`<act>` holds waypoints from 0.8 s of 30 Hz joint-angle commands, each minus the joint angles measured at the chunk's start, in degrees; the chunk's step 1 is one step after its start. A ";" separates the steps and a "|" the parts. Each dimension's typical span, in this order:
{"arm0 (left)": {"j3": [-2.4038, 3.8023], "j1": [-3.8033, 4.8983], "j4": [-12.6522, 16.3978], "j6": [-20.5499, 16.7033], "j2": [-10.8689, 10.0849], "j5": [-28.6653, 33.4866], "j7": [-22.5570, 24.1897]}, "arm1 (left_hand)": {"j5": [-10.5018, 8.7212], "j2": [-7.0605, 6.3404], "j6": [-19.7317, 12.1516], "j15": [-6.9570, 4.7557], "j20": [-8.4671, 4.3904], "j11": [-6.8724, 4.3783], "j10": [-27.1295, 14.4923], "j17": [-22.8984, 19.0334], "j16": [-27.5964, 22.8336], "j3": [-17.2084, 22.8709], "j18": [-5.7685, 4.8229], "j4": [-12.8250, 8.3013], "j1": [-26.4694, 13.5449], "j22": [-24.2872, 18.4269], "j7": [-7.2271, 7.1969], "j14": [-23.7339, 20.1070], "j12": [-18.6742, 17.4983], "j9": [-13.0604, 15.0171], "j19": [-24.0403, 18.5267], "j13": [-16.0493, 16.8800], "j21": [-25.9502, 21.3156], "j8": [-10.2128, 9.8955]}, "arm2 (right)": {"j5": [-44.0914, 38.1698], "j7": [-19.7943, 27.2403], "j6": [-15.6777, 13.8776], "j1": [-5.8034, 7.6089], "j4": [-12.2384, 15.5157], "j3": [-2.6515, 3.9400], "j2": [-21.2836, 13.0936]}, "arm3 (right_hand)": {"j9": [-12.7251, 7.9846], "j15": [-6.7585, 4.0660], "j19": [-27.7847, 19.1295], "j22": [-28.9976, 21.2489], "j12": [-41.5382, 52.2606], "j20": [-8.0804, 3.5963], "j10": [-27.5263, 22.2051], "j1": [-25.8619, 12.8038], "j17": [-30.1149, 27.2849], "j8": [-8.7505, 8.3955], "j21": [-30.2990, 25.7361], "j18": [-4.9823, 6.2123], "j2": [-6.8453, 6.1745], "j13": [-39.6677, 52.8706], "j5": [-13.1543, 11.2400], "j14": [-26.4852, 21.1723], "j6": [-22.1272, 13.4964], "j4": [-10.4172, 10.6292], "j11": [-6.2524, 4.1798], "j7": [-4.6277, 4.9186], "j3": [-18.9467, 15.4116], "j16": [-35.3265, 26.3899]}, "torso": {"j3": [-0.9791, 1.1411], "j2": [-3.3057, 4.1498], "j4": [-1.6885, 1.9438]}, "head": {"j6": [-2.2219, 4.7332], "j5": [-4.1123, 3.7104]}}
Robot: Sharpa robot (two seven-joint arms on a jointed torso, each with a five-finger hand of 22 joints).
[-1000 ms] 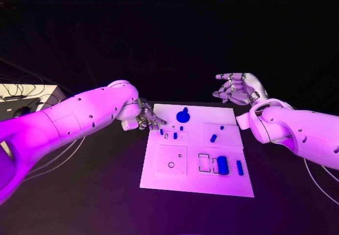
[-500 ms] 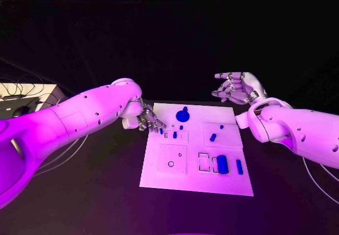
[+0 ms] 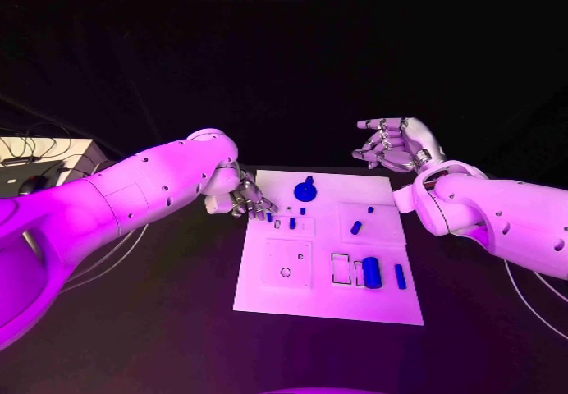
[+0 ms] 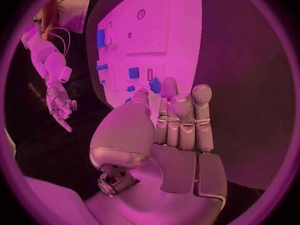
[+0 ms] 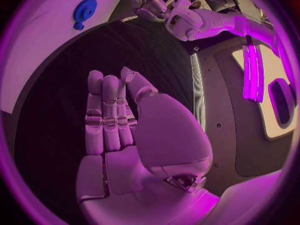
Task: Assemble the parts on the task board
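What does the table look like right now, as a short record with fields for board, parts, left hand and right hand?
board: white task board, flat on the black table
parts: blue round part at the far edge; blue long part nearer the robot
left hand: left hand at the board's left far corner, holding nothing
right hand: right hand beyond the board's far right corner, fingers apart, empty

robot lab: black table [image 3: 142,328], cabled equipment [image 3: 35,164] beside it

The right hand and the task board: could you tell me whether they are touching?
Apart. In the head view the right hand hangs beyond the task board's far right corner, with black table between them; the right wrist view shows the same gap.
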 commanded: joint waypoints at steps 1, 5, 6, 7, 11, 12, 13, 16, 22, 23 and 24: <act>0.00 0.04 -0.17 -0.65 0.33 0.40 -0.07 | 0.27 0.58 -0.18 0.06 0.15 -0.17 -0.10 0.06 0.12 0.35 -0.16 -0.05 -0.14 0.12 -0.27 0.26 0.09 0.14 0.41 0.09 0.42 -0.05 | -0.55 0.26 1.00 -0.02 0.11 0.02 0.09 | 0.03 0.00 0.21 0.05 0.14 0.10 -0.43 -0.04 0.08 0.05 -0.22 0.67 0.46 -0.04 0.31 -0.14 0.01 0.04 -0.02 0.37 -0.22 -0.06 | 0.06 -0.03 0.00 | -0.19 -0.02; 0.00 0.03 -0.51 -0.44 0.63 0.57 0.01 | 0.26 0.63 -0.19 0.06 0.15 -0.18 -0.12 0.12 0.15 0.51 -0.17 -0.26 0.13 0.16 -0.29 0.25 0.09 0.23 0.37 0.14 0.46 -0.04 | -0.56 0.26 1.09 -0.02 0.16 0.02 0.13 | 0.03 0.00 0.21 0.05 0.14 0.10 -0.43 -0.04 0.08 0.05 -0.22 0.67 0.46 -0.04 0.31 -0.14 0.01 0.04 -0.02 0.37 -0.22 -0.06 | 0.06 -0.05 -0.02 | -0.28 -0.08; -0.01 0.02 -0.62 -0.37 0.70 0.72 0.01 | 0.26 0.63 -0.19 0.06 0.15 -0.18 -0.12 0.12 0.15 0.51 -0.17 -0.26 0.13 0.16 -0.29 0.25 0.09 0.23 0.37 0.14 0.46 -0.04 | -0.56 0.26 1.10 -0.02 0.18 0.02 0.13 | 0.03 0.00 0.21 0.05 0.14 0.10 -0.43 -0.04 0.08 0.05 -0.22 0.67 0.46 -0.04 0.31 -0.14 0.01 0.04 -0.02 0.37 -0.22 -0.06 | 0.06 -0.04 -0.03 | -0.28 -0.07; -0.02 0.02 -0.73 -0.34 0.76 0.83 0.01 | 0.27 0.63 -0.22 0.06 0.15 -0.17 -0.16 0.09 0.13 0.54 -0.17 -0.32 0.17 0.15 -0.27 0.21 0.08 0.26 0.32 0.15 0.44 -0.05 | -0.56 0.27 1.12 -0.02 0.21 0.02 0.12 | 0.03 0.00 0.21 0.05 0.14 0.10 -0.43 -0.04 0.08 0.05 -0.22 0.67 0.46 -0.04 0.31 -0.14 0.01 0.04 -0.02 0.37 -0.22 -0.06 | 0.08 -0.04 -0.04 | -0.27 -0.05; -0.07 0.01 -1.22 -0.36 0.99 1.11 0.10 | 0.29 0.71 -0.33 0.09 0.16 -0.15 -0.28 0.07 0.09 0.80 -0.19 -0.70 0.55 0.14 -0.25 0.12 0.05 0.35 0.20 0.20 0.42 -0.09 | -0.56 0.27 1.13 -0.02 0.26 0.02 0.10 | 0.03 0.00 0.21 0.05 0.14 0.10 -0.43 -0.04 0.08 0.05 -0.22 0.67 0.46 -0.04 0.31 -0.14 0.01 0.04 -0.02 0.37 -0.22 -0.06 | 0.09 -0.05 -0.03 | -0.29 -0.13; -0.08 0.01 -1.33 -0.44 1.04 1.16 0.13 | 0.29 0.72 -0.32 0.09 0.16 -0.15 -0.28 0.07 0.09 0.81 -0.20 -0.71 0.56 0.15 -0.25 0.12 0.05 0.35 0.21 0.21 0.43 -0.09 | -0.56 0.27 1.13 -0.02 0.27 0.02 0.10 | 0.03 0.00 0.21 0.05 0.14 0.10 -0.43 -0.04 0.08 0.05 -0.22 0.67 0.46 -0.04 0.31 -0.14 0.01 0.04 -0.02 0.37 -0.22 -0.06 | 0.09 -0.06 -0.03 | -0.27 -0.13; -0.09 0.01 -1.48 -0.53 1.11 1.21 0.22 | 0.28 0.74 -0.35 0.10 0.16 -0.14 -0.31 0.06 0.08 0.88 -0.20 -0.83 0.61 0.15 -0.24 0.09 0.05 0.39 0.17 0.23 0.42 -0.10 | -0.56 0.27 1.14 -0.02 0.28 0.02 0.10 | 0.03 0.00 0.21 0.05 0.14 0.10 -0.43 -0.04 0.08 0.05 -0.22 0.67 0.46 -0.04 0.31 -0.14 0.01 0.04 -0.02 0.37 -0.22 -0.06 | 0.09 -0.07 -0.01 | -0.28 -0.14; -0.11 0.00 -2.03 -0.66 1.39 1.30 0.48 | 0.29 1.00 -0.71 0.13 0.16 -0.05 -0.69 -0.15 -0.14 1.91 -0.19 -1.34 1.29 -0.14 -0.14 -0.24 -0.04 0.44 -0.22 0.26 0.13 -0.25 | -0.56 0.28 1.16 -0.02 0.29 0.02 0.13 | 0.03 0.00 0.21 0.05 0.14 0.10 -0.43 -0.04 0.08 0.05 -0.22 0.67 0.46 -0.04 0.31 -0.14 0.01 0.04 -0.02 0.37 -0.22 -0.06 | 0.11 -0.09 0.02 | -0.33 -0.16; -0.16 -0.02 -2.72 -0.05 1.80 1.81 0.67 | 0.16 -1.23 -0.76 0.17 0.14 -0.08 -0.85 -0.21 -0.13 7.24 -0.29 -1.25 0.23 -0.14 -0.10 -0.42 0.03 0.61 -0.41 0.36 0.04 -0.30 | -0.56 0.30 1.19 -0.03 0.29 0.02 0.19 | 0.03 -0.01 0.27 0.12 0.17 0.08 -0.42 -0.07 0.09 0.04 -0.45 0.64 0.50 -0.08 0.32 -0.10 0.05 0.09 -0.03 0.38 -0.25 -0.02 | 0.10 -0.10 -0.02 | -0.33 -0.16; -0.18 -0.02 -2.80 0.16 1.85 1.93 0.67 | 0.19 -1.24 -0.72 0.17 0.14 -0.08 -0.82 -0.19 -0.10 7.30 -0.29 -1.30 0.27 -0.10 -0.13 -0.40 0.05 0.62 -0.37 0.36 0.07 -0.28 | -0.56 0.30 1.19 -0.03 0.29 0.02 0.19 | 0.03 -0.02 0.30 0.15 0.18 0.07 -0.42 -0.09 0.10 0.04 -0.55 0.62 0.52 -0.11 0.33 -0.09 0.07 0.11 -0.03 0.39 -0.26 -0.01 | 0.09 -0.10 -0.01 | -0.33 -0.16; -0.21 -0.02 -2.86 0.34 1.90 2.01 0.66 | 0.21 -1.24 -0.70 0.16 0.13 -0.08 -0.79 -0.17 -0.08 7.34 -0.30 -1.34 0.30 -0.08 -0.16 -0.38 0.07 0.63 -0.35 0.37 0.10 -0.26 | -0.56 0.30 1.20 -0.03 0.30 0.02 0.19 | 0.03 -0.02 0.30 0.15 0.18 0.07 -0.42 -0.09 0.10 0.04 -0.55 0.62 0.52 -0.11 0.33 -0.09 0.07 0.11 -0.03 0.39 -0.26 -0.01 | 0.10 -0.10 -0.02 | -0.35 -0.17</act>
